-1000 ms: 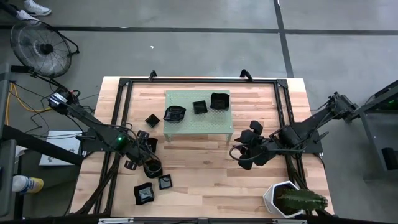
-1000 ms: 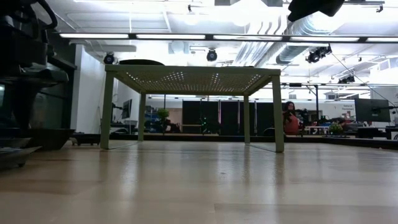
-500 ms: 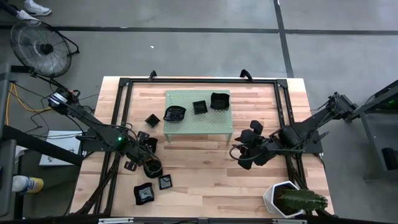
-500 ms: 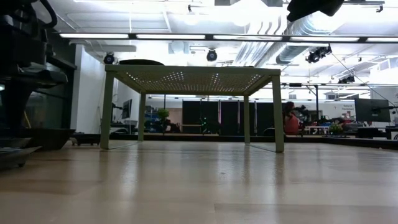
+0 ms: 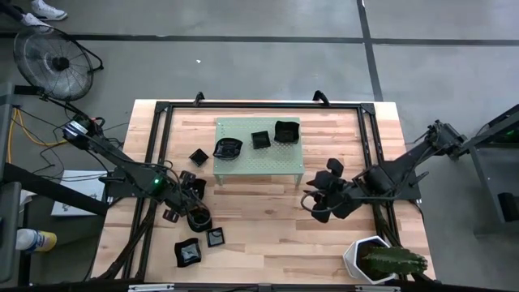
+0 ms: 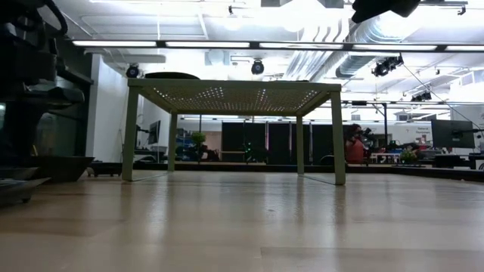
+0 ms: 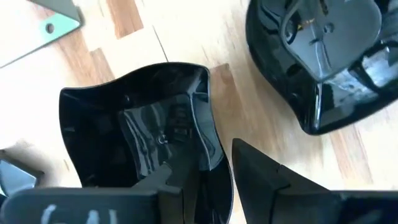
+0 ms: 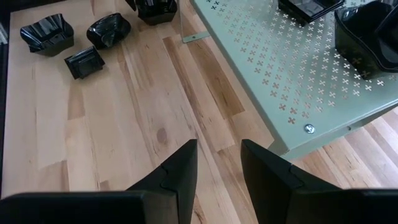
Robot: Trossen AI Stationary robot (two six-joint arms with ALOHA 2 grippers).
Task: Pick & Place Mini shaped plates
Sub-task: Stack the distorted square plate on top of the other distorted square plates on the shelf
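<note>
Several glossy black mini shaped plates are in view. Three [image 5: 260, 139] sit on the pale green perforated shelf [image 5: 259, 162]. Others rest on the wooden table at its left: a small square one [image 5: 199, 155], a rounded one [image 5: 199, 219], another small one [image 5: 216, 237] and a wavy one [image 5: 187, 253]. My left gripper [image 5: 188, 195] is down among these, closing on a wavy-edged square plate [image 7: 143, 118]. My right gripper [image 5: 318, 203] hangs open above the table in front of the shelf's right end, with nothing between its fingers [image 8: 183, 168]. My left gripper does not hold the wavy-edged square plate yet; its fingers are on either side of one side wall [image 7: 210, 127]. One finger is inside the hollow and the other finger [image 7: 267, 180] is outside the wall. The fingers come steeply from above. The plate sits level with its open side up; its base seems to be on the wood.
The rounded plate [image 7: 323, 56] lies close beside the wavy-edged square one. A white hexagonal pot with a cactus [image 5: 369, 255] stands at the near right corner. A black frame [image 5: 158, 138] runs around the table's left, far and right sides. Bare wood lies in front of the shelf.
</note>
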